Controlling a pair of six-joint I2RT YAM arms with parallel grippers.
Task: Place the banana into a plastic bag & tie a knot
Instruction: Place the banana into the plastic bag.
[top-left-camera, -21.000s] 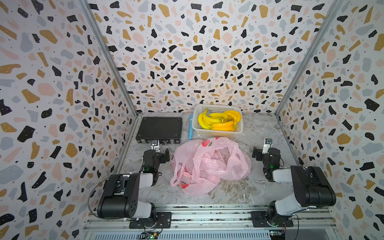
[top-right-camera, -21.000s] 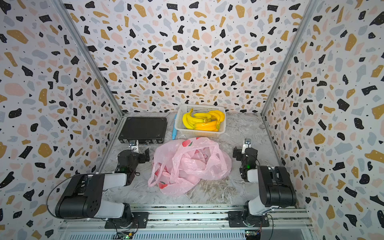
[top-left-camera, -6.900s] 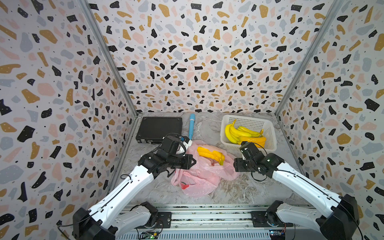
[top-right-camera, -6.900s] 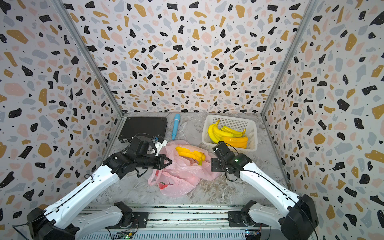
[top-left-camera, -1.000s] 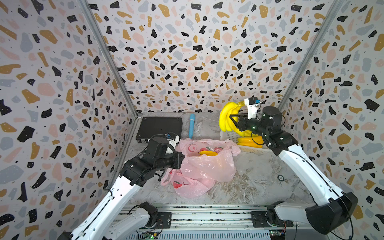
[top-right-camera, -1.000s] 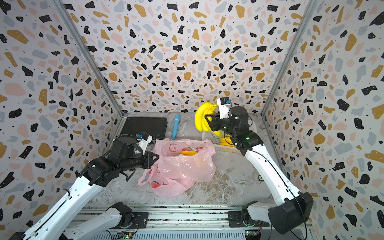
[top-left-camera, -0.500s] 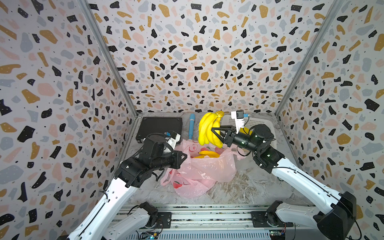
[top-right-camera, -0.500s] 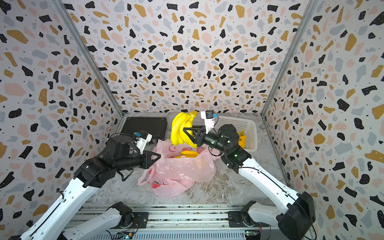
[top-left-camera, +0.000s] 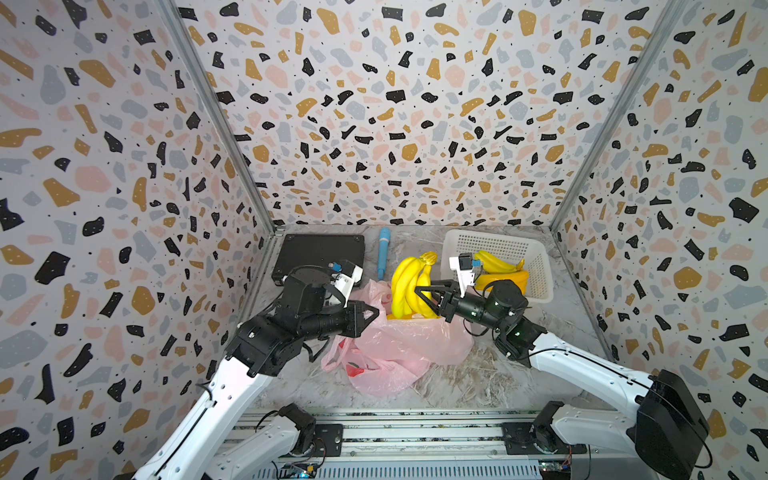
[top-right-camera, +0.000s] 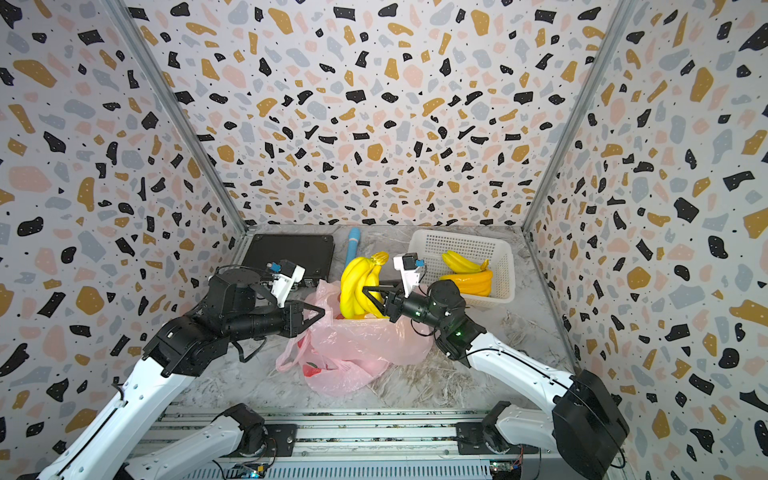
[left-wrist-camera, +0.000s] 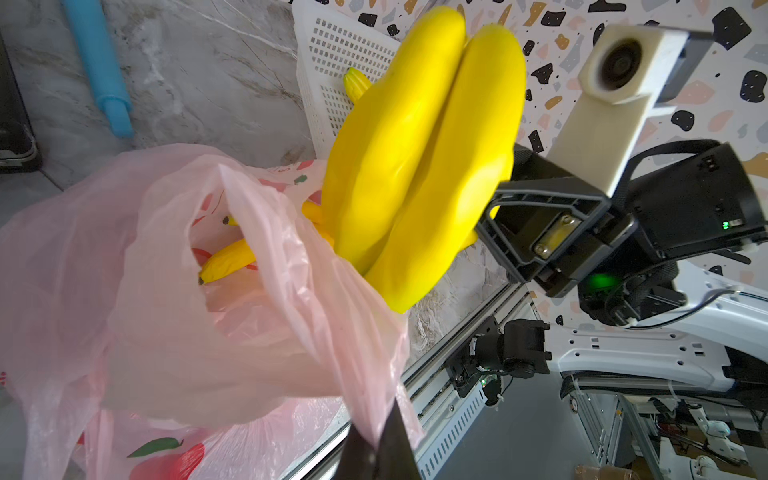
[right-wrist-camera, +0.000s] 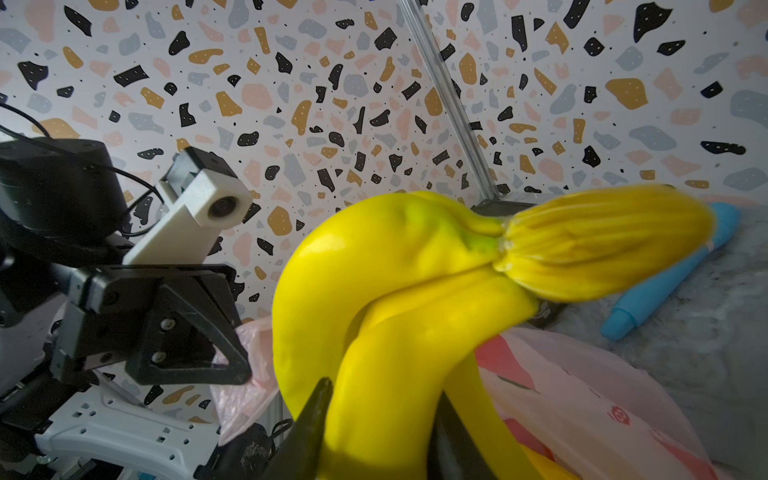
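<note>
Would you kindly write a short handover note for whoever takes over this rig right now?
Left gripper: shut on the rim of the pink bag, holding its mouth open.
Right gripper: shut on a banana bunch that hangs over the bag's mouth, lower end at the opening.
Done: a few bananas lie inside the bag.
Left: lower and release the bunch, then tie the knot.
Spare bananas sit in the white basket.
</note>
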